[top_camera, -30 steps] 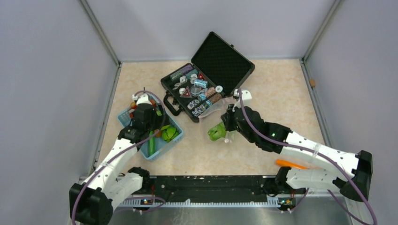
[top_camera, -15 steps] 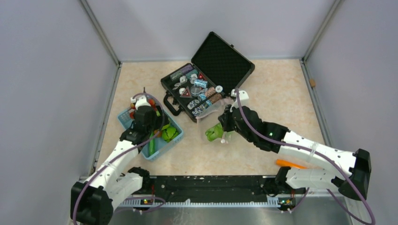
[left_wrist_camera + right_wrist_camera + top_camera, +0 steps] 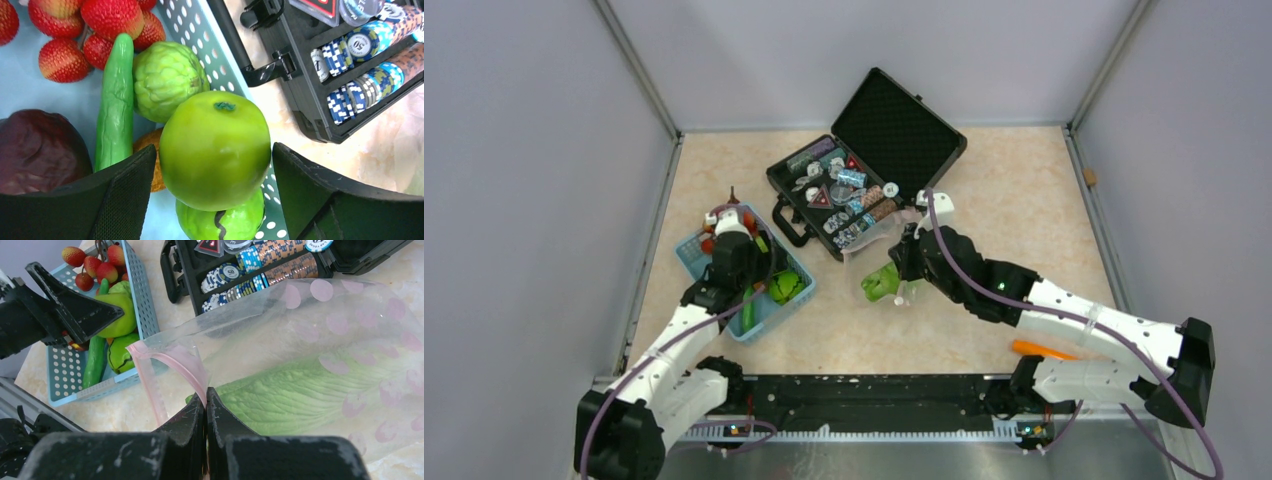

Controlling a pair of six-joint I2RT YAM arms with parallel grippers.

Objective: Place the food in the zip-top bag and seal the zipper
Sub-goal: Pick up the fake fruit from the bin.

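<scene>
My left gripper [image 3: 214, 150] is in the light blue basket [image 3: 200, 30], its fingertips against both sides of a green apple [image 3: 215, 145], which rests over another green fruit [image 3: 225, 222]. Around it lie a long green cucumber [image 3: 116, 100], a green leafy ball [image 3: 165, 80], red berries [image 3: 105, 20], a dark purple piece [image 3: 40, 150] and an orange [image 3: 150, 165]. My right gripper [image 3: 206, 392] is shut on the pink zipper [image 3: 175, 357] of the clear zip-top bag [image 3: 320, 340], holding its mouth up. A white-green long vegetable [image 3: 295, 400] lies inside the bag.
The open black case [image 3: 864, 170] with chips [image 3: 350, 75] stands just behind the bag and right of the basket [image 3: 689, 250]. An orange object [image 3: 1044, 350] lies by the right arm's base. Grey walls enclose the table on three sides.
My left gripper has shifted a little nearer over the basket. My right gripper moved slightly left with the bag, then stayed still.
</scene>
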